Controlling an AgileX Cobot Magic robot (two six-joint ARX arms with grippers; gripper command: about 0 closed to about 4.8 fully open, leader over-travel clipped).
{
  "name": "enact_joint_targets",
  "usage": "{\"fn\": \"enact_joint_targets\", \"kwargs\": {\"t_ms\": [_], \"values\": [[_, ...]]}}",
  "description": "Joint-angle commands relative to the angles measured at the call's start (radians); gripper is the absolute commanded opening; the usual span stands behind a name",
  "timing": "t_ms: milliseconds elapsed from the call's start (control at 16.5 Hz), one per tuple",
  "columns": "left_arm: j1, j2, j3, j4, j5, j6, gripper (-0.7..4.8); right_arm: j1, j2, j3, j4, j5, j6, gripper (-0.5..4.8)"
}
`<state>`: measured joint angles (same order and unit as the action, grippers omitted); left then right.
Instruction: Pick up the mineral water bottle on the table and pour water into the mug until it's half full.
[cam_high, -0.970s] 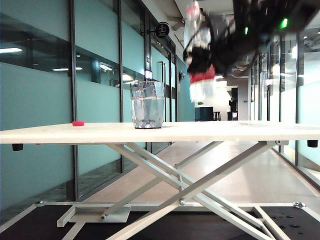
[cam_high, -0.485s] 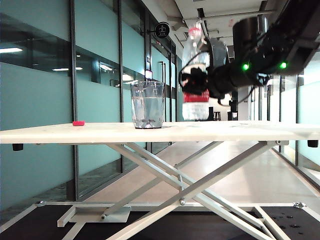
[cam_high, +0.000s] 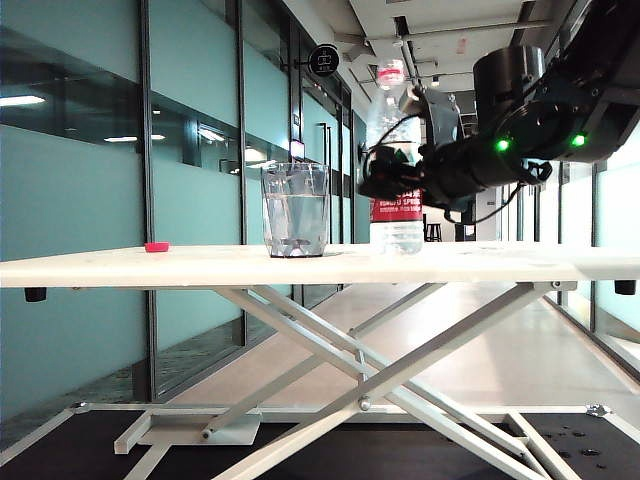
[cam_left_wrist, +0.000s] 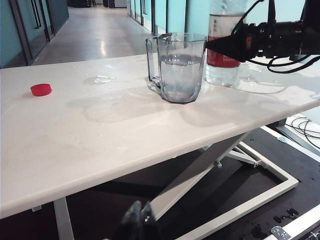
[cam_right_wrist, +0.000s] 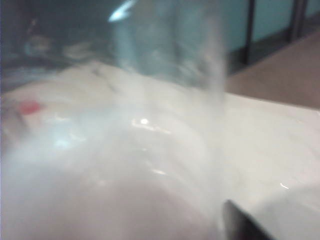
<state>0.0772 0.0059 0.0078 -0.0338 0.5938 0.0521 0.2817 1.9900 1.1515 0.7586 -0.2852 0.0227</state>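
Clear plastic mineral water bottle (cam_high: 396, 160) with red-and-white label stands upright on the wide white table (cam_high: 150, 265), just right of the clear grey-tinted faceted mug (cam_high: 295, 210). The mug holds water (cam_left_wrist: 176, 60) to somewhat above halfway, so I judge the pour done. A small red cap (cam_left_wrist: 40, 89) lies well left of the mug; small water splashes sit near it on the table.

Right gripper (cam_high: 385, 180) is level around the bottle's label band. Whether its jaws are parted or gripping the bottle: cannot tell, its wrist view is a blur. Left gripper (cam_left_wrist: 140, 225) hangs low at the table's near side, fingers together, holding nothing.

Risks:
- If a finger drags on the label during pull-back, the bottle tips; uncapped, it spills.
- A sideways exit towards the left knocks the mug.
- A wet tabletop lets the bottle skate.
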Motion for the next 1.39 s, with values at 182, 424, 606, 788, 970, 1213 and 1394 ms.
{"fn": "enact_joint_targets", "kwargs": {"t_ms": [182,424,606,788,970,1213,1394], "values": [[0.0,0.001,0.002,0.011,0.001,0.001,-0.05,0.003,-0.032,-0.002,-0.089,-0.055,0.003,4.79],[0.0,0.001,0.002,-0.008,0.013,0.001,-0.05,0.002,-0.129,-0.087,-0.105,-0.057,-0.05,4.79],[0.0,0.001,0.002,-0.014,0.012,0.001,-0.05,0.002,-0.237,-0.169,-0.135,-0.046,-0.054,4.79],[0.0,0.001,0.002,-0.01,-0.013,0.004,-0.05,0.003,-0.362,-0.261,-0.2,0.02,-0.051,4.79],[0.0,0.001,0.002,-0.01,-0.083,-0.008,-0.05,0.003,-0.623,-0.432,-0.315,0.058,-0.045,2.04],[0.0,0.0,0.002,0.002,-0.208,-0.007,-0.05,0.003,-1.057,-0.636,-0.449,0.071,-0.045,0.32],[0.0,0.0,0.002,0.028,-0.31,-0.018,-0.05,0.003,-1.327,-0.735,-0.557,0.143,-0.042,-0.08]]}}
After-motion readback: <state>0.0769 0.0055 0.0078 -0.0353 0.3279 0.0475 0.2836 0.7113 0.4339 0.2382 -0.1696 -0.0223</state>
